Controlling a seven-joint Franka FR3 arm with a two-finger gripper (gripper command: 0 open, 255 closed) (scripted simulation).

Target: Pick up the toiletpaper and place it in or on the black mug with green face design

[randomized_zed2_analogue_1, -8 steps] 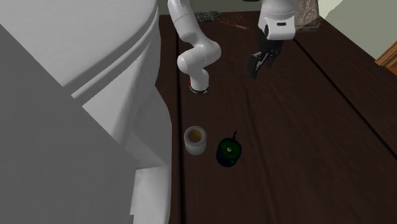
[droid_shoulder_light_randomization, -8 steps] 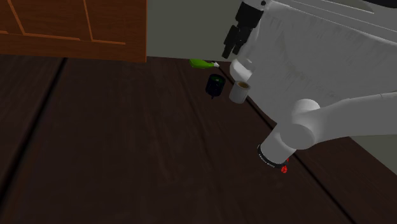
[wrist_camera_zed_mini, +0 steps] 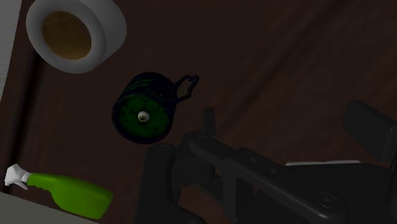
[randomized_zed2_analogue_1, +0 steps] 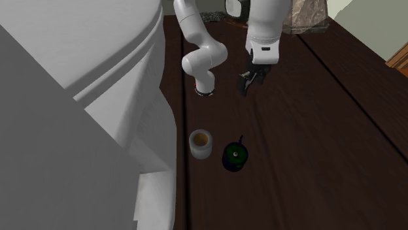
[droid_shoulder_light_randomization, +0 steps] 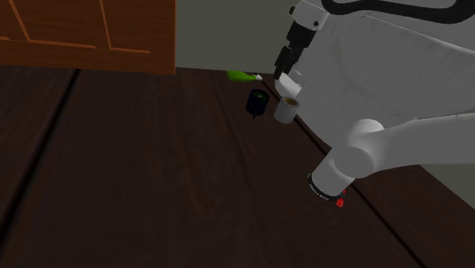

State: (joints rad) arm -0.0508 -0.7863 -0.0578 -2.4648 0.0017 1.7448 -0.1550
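The toilet paper (droid_shoulder_light_randomization: 287, 110) is a white roll with a brown core, standing on end on the dark wooden floor (droid_shoulder_light_randomization: 152, 175). Just beside it stands the black mug (droid_shoulder_light_randomization: 258, 100) with a green face. Both also show in the second exterior view, toilet paper (randomized_zed2_analogue_1: 201, 143) left of the mug (randomized_zed2_analogue_1: 234, 155). My gripper (droid_shoulder_light_randomization: 288, 59) hangs in the air above and short of them, open and holding nothing (randomized_zed2_analogue_1: 246, 82). Along the wrist view's open gripper (wrist_camera_zed_mini: 289, 124), the mug (wrist_camera_zed_mini: 145, 109) lies ahead with the toilet paper (wrist_camera_zed_mini: 75, 35) beyond it.
A green spray bottle (droid_shoulder_light_randomization: 243, 77) lies behind the mug near the wall. A large white fixture (randomized_zed2_analogue_1: 85, 98) stands close beside the roll. A wooden door (droid_shoulder_light_randomization: 91, 30) stands at the back. A stone-like block (randomized_zed2_analogue_1: 307, 16) sits beyond the arm.
The hand has swung toward the roll and mug, moving left and down in the second exterior view. The roll and mug have not moved.
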